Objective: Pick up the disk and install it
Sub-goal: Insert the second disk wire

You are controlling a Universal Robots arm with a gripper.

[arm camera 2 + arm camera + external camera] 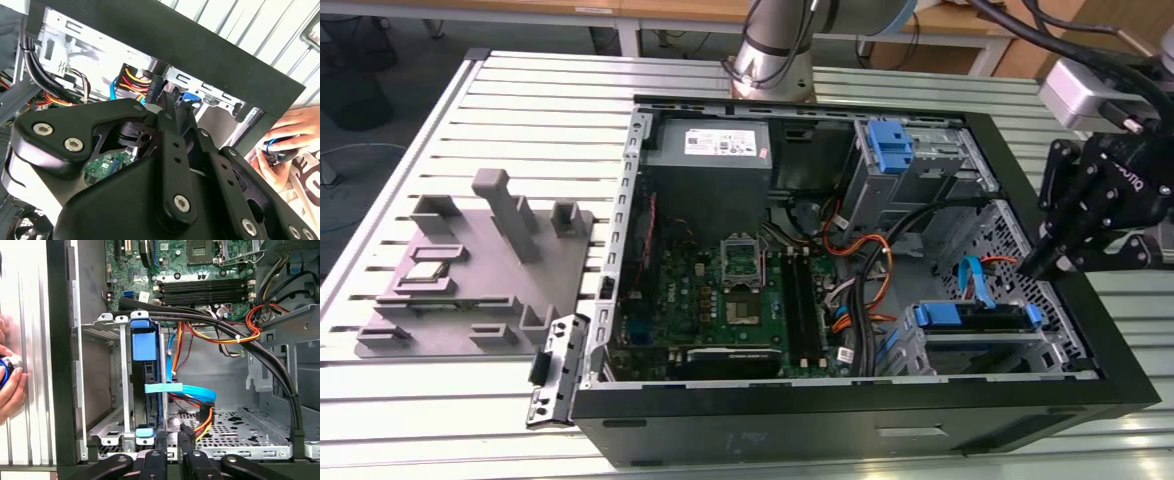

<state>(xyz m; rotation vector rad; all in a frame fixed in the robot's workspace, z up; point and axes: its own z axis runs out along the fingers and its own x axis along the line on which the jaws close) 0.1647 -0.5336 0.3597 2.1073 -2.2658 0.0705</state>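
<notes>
The disk [971, 318], with blue plastic rails, sits inside the metal drive cage at the case's corner on the exterior view's right. In the first wrist view the disk [146, 395] shows edge-on as a dark slab between blue end pieces, slotted in the cage. My black gripper [1045, 268] hangs above the case's side wall, a little above the cage and apart from the disk. The fingertips [162, 436] stand close together with nothing between them. The second wrist view has the fingers [170, 112] pointing at the cage.
A grey power-supply box [710, 143] and a bare blue bracket [890, 145] sit at the case's far side, the motherboard [720, 290] in the middle. Black and orange cables [225, 335] cross beside the cage. A person's hand [10, 385] rests outside the case wall. A grey fixture [480, 260] lies on the exterior view's left.
</notes>
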